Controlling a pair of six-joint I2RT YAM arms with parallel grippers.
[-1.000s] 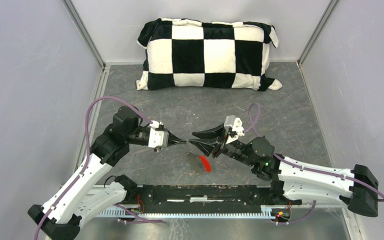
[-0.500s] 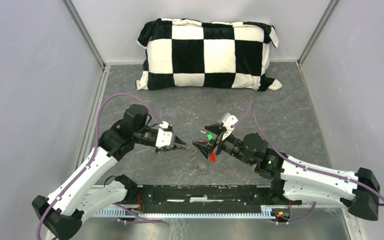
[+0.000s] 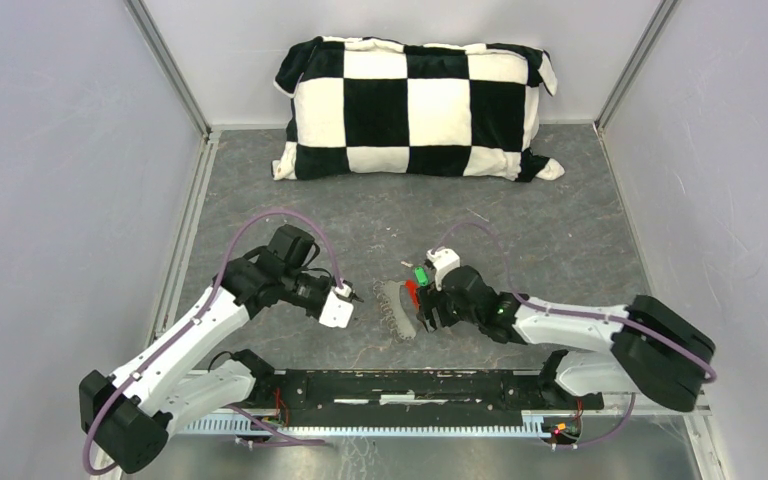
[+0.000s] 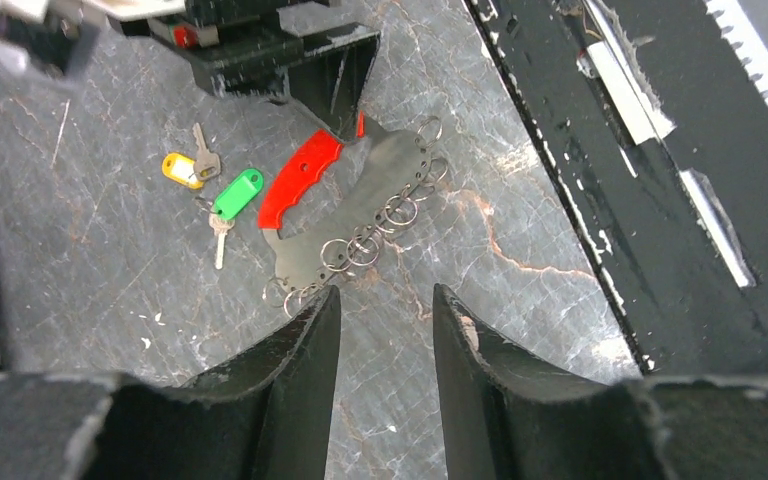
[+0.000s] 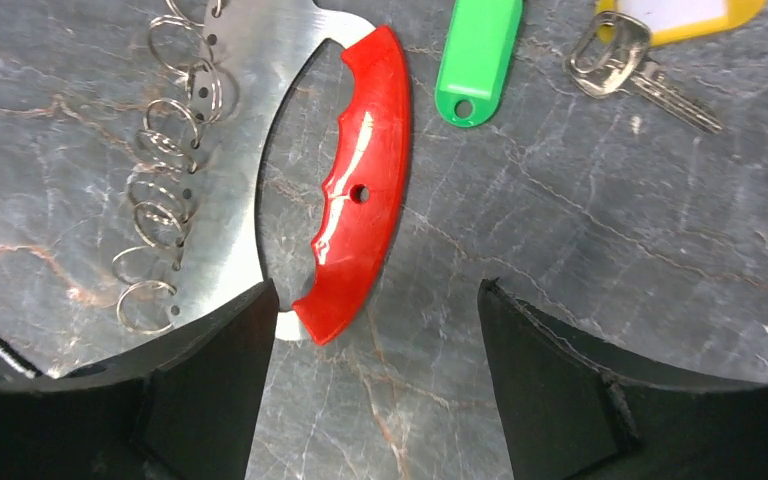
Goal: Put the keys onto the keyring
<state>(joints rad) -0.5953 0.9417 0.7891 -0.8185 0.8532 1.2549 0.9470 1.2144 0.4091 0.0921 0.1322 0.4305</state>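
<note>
Steel keyring (image 5: 232,150) sharp from both wrists, yellow-tagged key (image 4: 181,168) indistinct overhead

Right wrist view: the top edge cuts the yellow tag (image 5: 680,15) at upper right, the green tag (image 5: 480,55) beside it, and the keyring (image 5: 235,130) at upper left. Overhead, the green tag is a mere speck.

Keyring (image 3: 394,305), a grey plate with a red part, lies flat on the table (image 3: 560,220). Left gripper (image 3: 353,296) sits just beside it at 9 o'clock. Right gripper (image 3: 422,305) is at its 3 o'clock edge. Green key tag (image 3: 420,275) at 1 o'clock, near. Checkered pillow (image 3: 415,108) at 12 o'clock, well apart.
</note>
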